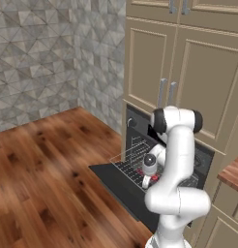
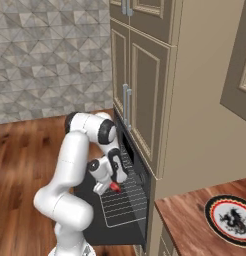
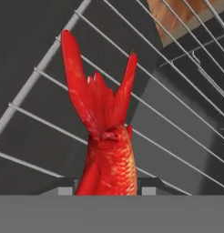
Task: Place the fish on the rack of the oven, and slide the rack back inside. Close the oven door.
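Grasping the glossy, scaly red fish (image 3: 107, 150) with fork-shaped tail, the gripper (image 2: 114, 187) hangs above the thin wire rack (image 3: 36, 73) over the flat black oven door (image 1: 118, 186).

The arm (image 1: 179, 164) is glossy white, built of thick rounded tubular links. Dark, near-black rings and caps mark its joints, one broad black band at the upper elbow. Behind the gripper (image 2: 111, 186) sits a small round white wrist with a dark end cap.
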Robot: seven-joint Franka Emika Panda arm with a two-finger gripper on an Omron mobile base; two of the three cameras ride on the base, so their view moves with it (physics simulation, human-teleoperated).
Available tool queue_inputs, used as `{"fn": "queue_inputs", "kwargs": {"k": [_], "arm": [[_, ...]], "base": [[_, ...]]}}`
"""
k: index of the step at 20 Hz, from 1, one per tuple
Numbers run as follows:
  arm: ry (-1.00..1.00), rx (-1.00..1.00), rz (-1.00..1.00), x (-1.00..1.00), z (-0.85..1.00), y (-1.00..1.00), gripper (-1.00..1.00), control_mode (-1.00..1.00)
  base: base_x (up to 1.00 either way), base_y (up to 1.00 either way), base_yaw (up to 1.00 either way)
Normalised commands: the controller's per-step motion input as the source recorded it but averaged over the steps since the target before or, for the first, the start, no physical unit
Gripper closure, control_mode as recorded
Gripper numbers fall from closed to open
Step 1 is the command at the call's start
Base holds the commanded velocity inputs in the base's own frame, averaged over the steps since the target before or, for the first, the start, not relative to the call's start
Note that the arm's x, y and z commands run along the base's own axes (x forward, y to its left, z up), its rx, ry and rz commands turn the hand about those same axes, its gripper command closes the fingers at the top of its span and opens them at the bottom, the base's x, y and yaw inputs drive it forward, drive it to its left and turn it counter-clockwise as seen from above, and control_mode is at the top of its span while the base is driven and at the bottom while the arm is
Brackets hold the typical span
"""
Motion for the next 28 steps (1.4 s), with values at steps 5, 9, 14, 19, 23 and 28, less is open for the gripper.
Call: {"fn": "queue_inputs", "kwargs": {"k": [5,9,14,19,23,28], "arm": [[-0.01,0.00,-0.05,0.32,-0.53,0.00,-1.00,-1.00],[-0.03,0.00,-0.04,0.17,-0.36,0.00,-1.00,-1.00],[-0.05,0.00,0.00,-0.10,0.03,0.00,-1.00,-1.00],[-0.10,0.00,0.00,-0.48,0.29,0.04,-1.00,-1.00],[-0.17,0.00,0.00,-0.65,0.64,0.03,-1.00,-1.00],[-0.17,-0.01,0.04,-0.84,0.74,0.22,-1.00,-1.00]], "base": [[0.00,0.00,0.00],[0.00,0.00,0.00],[0.00,0.00,0.00],[0.00,0.00,0.00],[0.00,0.00,0.00],[0.00,0.00,0.00]]}}
